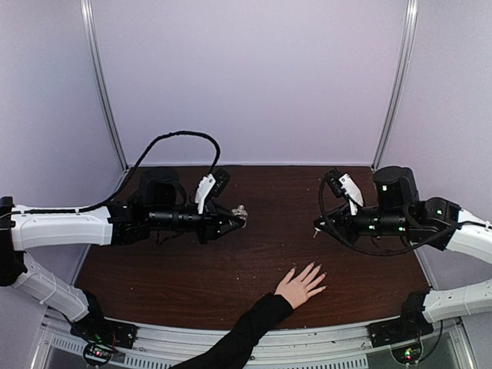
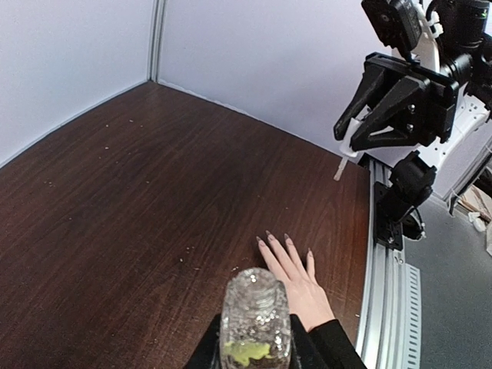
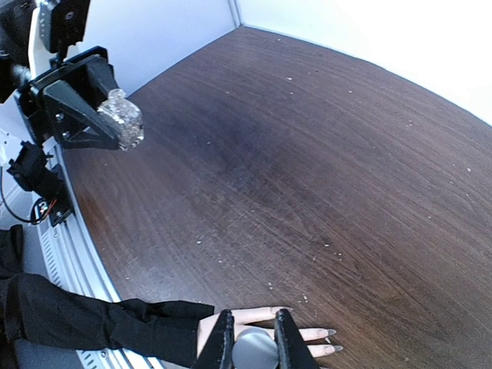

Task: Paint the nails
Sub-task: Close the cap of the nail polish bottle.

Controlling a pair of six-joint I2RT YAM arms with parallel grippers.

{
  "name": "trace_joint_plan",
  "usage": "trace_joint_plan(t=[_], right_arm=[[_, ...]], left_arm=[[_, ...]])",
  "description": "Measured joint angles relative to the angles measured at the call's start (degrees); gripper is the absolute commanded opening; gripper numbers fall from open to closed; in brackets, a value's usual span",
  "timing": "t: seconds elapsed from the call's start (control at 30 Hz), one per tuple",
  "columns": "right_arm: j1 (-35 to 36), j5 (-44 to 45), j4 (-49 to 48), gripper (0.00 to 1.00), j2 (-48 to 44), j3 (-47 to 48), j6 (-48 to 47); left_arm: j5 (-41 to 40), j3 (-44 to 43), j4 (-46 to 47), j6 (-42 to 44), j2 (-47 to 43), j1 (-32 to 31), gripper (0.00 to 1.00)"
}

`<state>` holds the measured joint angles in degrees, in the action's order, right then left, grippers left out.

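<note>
**both claws loaded, hand waiting at the near edge**

the hand (image 1: 300, 286) lies flat, palm down, on the dark wood table (image 1: 192, 284) near its front edge. it sits between the two arms and closer to the right one. a black sleeve (image 1: 246, 334) covers the wrist. the fingers are spread, and the nails (image 2: 269, 234) are long, pointed and pale, aimed toward the far wall.

the left gripper (image 1: 234, 219) is clamped on a small clear bottle (image 2: 255, 315), held above the table and well apart from the hand. the glass looks glittery with a yellow-green patch low down, and no lettering on it can be read.

the right gripper (image 1: 319, 224) is closed around a round grey cap (image 3: 254, 350). a thin pale stick (image 2: 340, 169) hangs below it. it is off the table and faces the left claw.
</note>
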<state>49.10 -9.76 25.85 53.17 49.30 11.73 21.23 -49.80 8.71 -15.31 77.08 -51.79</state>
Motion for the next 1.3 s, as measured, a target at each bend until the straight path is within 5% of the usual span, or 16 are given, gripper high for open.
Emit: trace_joint_plan(t=[0.3,0.73,1.3], right_arm=[[0.0,-12.55,-4.02,0.0,2.29,1.2,-1.55],[3.34,-26.32,-6.05,0.0,8.7,15.02,-7.43],[10.01,-30.53,-1.44,0.0,16.17,23.52,-15.39]], left_arm=[[8.11,0.63,0.55,2.71,0.26,-0.92,0.0],[13.14,0.68,3.91,11.78,1.27,-6.38,0.0],[14.56,0.68,6.78,15.8,1.22,-10.47,0.0]])
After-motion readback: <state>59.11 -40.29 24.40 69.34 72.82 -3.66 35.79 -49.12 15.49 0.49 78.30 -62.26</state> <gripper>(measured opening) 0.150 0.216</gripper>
